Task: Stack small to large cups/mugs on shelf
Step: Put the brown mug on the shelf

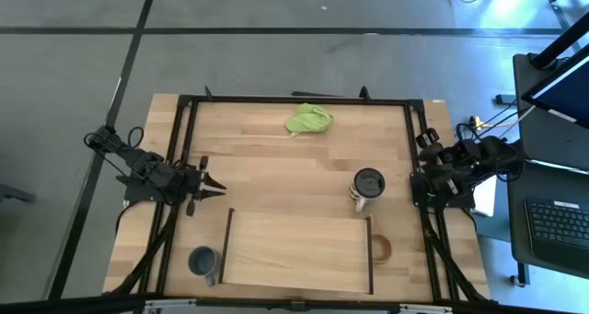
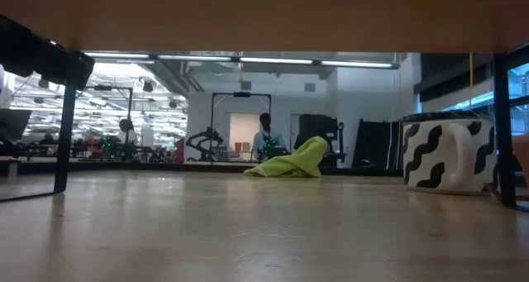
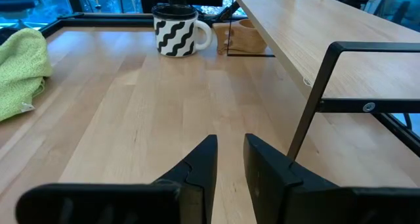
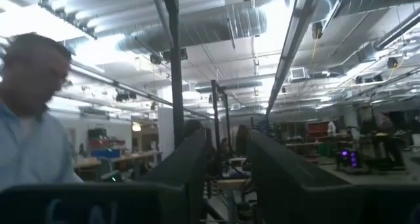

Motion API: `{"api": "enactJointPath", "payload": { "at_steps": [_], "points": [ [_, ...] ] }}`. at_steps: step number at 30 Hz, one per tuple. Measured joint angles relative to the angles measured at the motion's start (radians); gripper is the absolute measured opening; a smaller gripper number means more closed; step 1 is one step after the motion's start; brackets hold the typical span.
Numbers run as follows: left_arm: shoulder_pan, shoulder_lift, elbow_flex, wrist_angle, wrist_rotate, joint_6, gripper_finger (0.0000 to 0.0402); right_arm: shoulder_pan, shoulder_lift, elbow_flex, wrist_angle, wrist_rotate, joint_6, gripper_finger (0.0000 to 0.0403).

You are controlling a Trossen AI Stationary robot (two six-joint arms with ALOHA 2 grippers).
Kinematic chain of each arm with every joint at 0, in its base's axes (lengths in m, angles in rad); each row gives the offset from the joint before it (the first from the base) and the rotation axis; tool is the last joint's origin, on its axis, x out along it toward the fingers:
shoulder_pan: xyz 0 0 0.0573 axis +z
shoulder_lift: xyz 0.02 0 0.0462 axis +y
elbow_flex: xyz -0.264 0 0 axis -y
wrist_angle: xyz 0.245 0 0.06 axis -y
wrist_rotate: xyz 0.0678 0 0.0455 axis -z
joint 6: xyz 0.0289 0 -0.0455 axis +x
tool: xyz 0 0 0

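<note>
Crowding white mug (image 1: 368, 189): green cloth (image 1: 309, 120) well apart.

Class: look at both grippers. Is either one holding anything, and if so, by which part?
Nothing is held. The left gripper is open over bare table; the right gripper is open, pointing into the room.

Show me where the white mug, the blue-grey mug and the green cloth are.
white mug (image 1: 368, 187): high view, on its dark inside.
blue-grey mug (image 1: 202, 260): high view, on its open top.
green cloth (image 1: 309, 120): high view, on the middle of the crumpled fabric.
</note>
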Motion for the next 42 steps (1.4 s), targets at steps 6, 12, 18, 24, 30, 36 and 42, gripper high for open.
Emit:
{"api": "enactJointPath", "payload": {
  "at_steps": [6,12,18,24,30,36,42],
  "points": [
    [0.000,0.000,0.000,0.000,0.000,0.000,0.0069,0.000,0.000,0.000,0.015,-0.001,0.020,0.0113],
    [0.000,0.000,0.000,0.000,0.000,0.000,0.0069,0.000,0.000,-0.001,-0.001,-0.002,0.023,0.0113],
    [0.000,0.000,0.000,0.000,0.000,0.000,0.0069,0.000,0.000,-0.001,-0.003,-0.002,0.022,0.0113],
    [0.000,0.000,0.000,0.000,0.000,0.000,0.0069,0.000,0.000,0.001,0.108,0.103,-0.177,0.0113],
    [0.000,0.000,0.000,0.000,0.000,0.000,0.0069,0.000,0.000,0.182,-0.144,0.337,-0.182,0.0113],
    [0.000,0.000,0.000,0.000,0.000,0.000,0.0069,0.000,0.017,0.400,-0.502,0.260,-0.207,0.0113],
    [0.000,0.000,0.000,0.000,0.000,0.000,0.0069,0.000,0.016,0.489,-0.374,0.260,-0.059,0.0113]
  ]
}}
